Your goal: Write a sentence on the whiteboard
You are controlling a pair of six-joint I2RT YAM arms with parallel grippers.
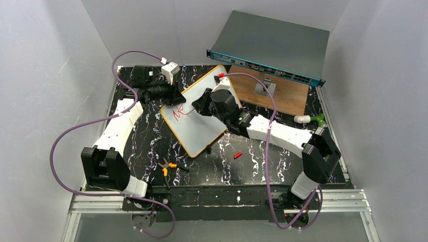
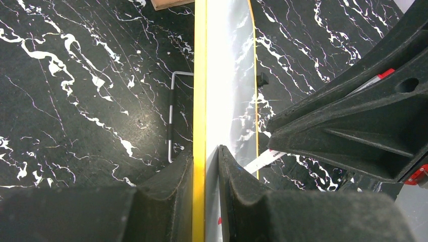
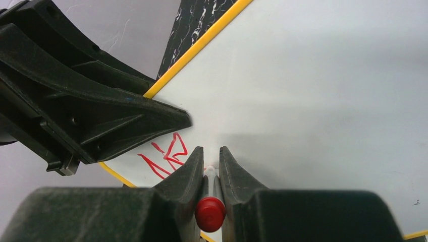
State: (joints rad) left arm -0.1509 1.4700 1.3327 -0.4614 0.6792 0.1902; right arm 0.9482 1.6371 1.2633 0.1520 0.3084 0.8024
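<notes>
Clamping the whiteboard's (image 1: 200, 129) orange rim are the left fingers (image 2: 169, 199) — the right fingers (image 3: 182, 184) pinch a red marker (image 3: 210, 213) beside the sentence's (image 3: 171, 152) first strokes.

whiteboard (image 1: 202, 126) diagonal | left tool (image 1: 175, 98) at its upper-left edge, probably gripping | right tool (image 1: 195, 108) beside started red sentence (image 1: 177, 114)

The top external camera looked down from above and behind the arm bases, taking in the whole black, white-veined table (image 1: 151, 146). The left wrist camera sat very near, sighting past its left gripper (image 2: 206, 151) along the edge of the rounded white, orange-rimmed whiteboard (image 2: 229, 60). The right wrist camera looked closely past its right gripper (image 3: 208, 151) and a red-ended marker (image 3: 210, 213) onto the whiteboard's face. All three views shared that whiteboard.
</notes>
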